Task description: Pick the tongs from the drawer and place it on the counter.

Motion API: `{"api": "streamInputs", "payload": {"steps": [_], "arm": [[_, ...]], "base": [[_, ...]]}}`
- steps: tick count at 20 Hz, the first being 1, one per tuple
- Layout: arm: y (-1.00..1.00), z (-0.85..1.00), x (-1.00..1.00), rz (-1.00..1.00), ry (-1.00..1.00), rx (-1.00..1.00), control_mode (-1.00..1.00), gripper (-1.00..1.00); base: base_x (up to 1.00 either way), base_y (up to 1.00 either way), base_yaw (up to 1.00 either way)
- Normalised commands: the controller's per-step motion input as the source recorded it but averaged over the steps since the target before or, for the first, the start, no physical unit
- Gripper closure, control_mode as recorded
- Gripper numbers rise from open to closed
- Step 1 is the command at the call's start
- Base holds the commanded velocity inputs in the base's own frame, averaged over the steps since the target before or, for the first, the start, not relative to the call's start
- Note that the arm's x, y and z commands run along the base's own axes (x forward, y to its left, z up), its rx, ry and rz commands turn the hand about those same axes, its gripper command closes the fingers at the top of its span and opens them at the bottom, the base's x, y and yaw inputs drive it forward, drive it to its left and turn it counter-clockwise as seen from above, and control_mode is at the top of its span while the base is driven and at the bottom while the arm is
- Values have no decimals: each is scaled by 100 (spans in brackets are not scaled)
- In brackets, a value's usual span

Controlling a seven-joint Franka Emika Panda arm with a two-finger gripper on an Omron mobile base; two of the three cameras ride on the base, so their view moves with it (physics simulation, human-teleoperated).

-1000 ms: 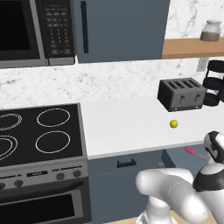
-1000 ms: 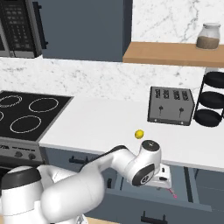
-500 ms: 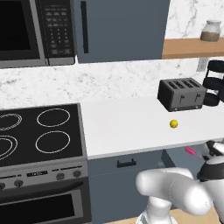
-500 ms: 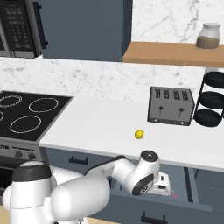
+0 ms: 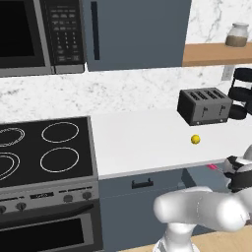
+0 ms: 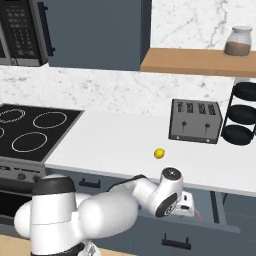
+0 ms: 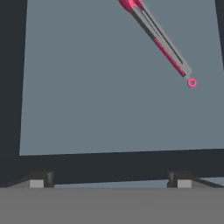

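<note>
Gripper [image 7: 109, 180] open, fingertips [image 7: 41, 178] spread wide, empty. Tongs [image 7: 158, 39] lie flat on the drawer [image 7: 96, 87] floor toward one o'clock. Judged light, stiff, thin, probably slippery; take hold mid-length, across the paired arms.

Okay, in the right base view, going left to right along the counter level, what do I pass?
Stovetop → white counter → small yellow ball → toaster → black tiered rack at the right edge.
</note>
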Motion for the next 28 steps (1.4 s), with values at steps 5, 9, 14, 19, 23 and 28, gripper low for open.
{"api": "streamInputs", "payload": {"steps": [5, 9, 14, 19, 23, 28], "arm": [[-88, -95, -100, -2, 6, 0, -100, -100], [-96, -100, -100, -1, 17, 0, -100, -100], [-90, -100, -100, 0, 19, 0, -100, -100], [-87, -97, -100, 0, 8, 0, -100, -100], [-83, -91, -100, 0, -1, 0, -100, -100], [-62, -69, -100, 0, -26, 5, -100, -100]], "base": [[0, 0, 0], [0, 0, 0], [0, 0, 0], [0, 0, 0], [0, 0, 0], [0, 0, 0]]}}
